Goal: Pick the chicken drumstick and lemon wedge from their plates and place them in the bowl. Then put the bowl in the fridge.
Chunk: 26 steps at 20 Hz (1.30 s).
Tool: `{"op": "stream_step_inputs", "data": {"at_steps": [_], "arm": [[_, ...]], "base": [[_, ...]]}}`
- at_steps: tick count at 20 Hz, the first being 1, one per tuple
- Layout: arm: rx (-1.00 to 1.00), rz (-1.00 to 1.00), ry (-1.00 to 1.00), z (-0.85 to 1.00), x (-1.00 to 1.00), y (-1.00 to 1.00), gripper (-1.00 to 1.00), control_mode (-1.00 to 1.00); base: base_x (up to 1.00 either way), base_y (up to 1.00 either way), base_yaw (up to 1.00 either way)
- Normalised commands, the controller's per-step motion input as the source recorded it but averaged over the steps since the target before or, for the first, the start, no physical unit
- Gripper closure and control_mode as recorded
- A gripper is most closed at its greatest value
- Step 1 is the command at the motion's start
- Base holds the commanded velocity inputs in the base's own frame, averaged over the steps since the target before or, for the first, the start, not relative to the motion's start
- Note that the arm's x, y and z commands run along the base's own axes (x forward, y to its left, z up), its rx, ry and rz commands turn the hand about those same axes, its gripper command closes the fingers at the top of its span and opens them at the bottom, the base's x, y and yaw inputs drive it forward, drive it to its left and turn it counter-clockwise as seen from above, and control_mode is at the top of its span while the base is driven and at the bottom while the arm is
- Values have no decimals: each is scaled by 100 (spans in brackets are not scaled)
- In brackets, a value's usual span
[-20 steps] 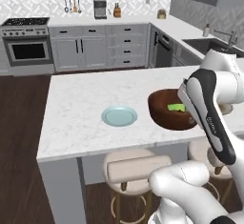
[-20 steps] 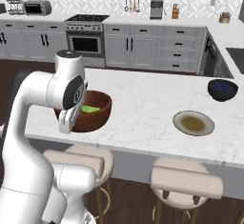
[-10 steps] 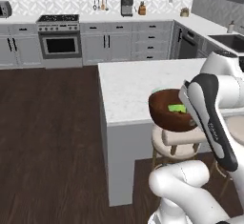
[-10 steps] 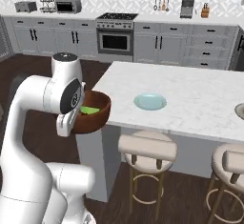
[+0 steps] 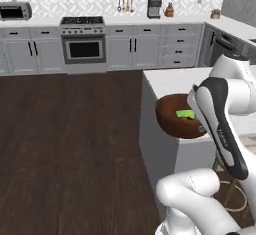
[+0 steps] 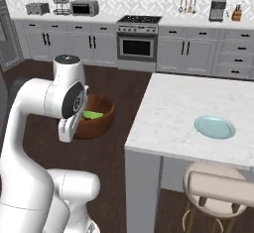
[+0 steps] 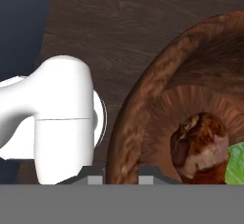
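My gripper (image 7: 121, 180) is shut on the rim of the dark wooden bowl (image 7: 143, 104), one fingertip on each side of the wall. The bowl (image 5: 172, 123) hangs in the air off the island's left end, above the dark floor. The reddish-brown chicken drumstick (image 7: 199, 144) lies inside the bowl. The lime-coloured lemon wedge (image 7: 237, 165) lies beside it. The wedge (image 6: 93, 114) also shows in the bowl (image 6: 99, 124) in the right base view. One pale blue-green plate (image 6: 214, 127) sits bare on the island. The fridge is out of view.
The white marble island (image 6: 173, 113) stands to the right of the bowl, with a stool (image 6: 218, 187) at its near side. Grey cabinets and an oven (image 5: 83, 50) line the far wall. Dark wood floor (image 5: 65, 144) spreads to the left.
The whole scene has slid right as the base drove left. The bowl stays in my shut gripper and now hangs beyond the island's end over the floor.
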Motion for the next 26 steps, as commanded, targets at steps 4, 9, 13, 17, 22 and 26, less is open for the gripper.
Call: {"op": "stream_step_inputs", "data": {"at_steps": [4,9,13,17,22,26], "arm": [[0,0,0,0,0,0,100,100],[0,0,0,0,0,0,100,100],[0,0,0,0,0,0,100,100],[0,0,0,0,0,0,100,100],[0,0,0,0,0,0,100,100],[0,0,0,0,0,0,100,100]], "base": [[98,100,0],[100,100,0],[100,100,0],[100,42,2],[100,1,3],[100,-1,6]]}}
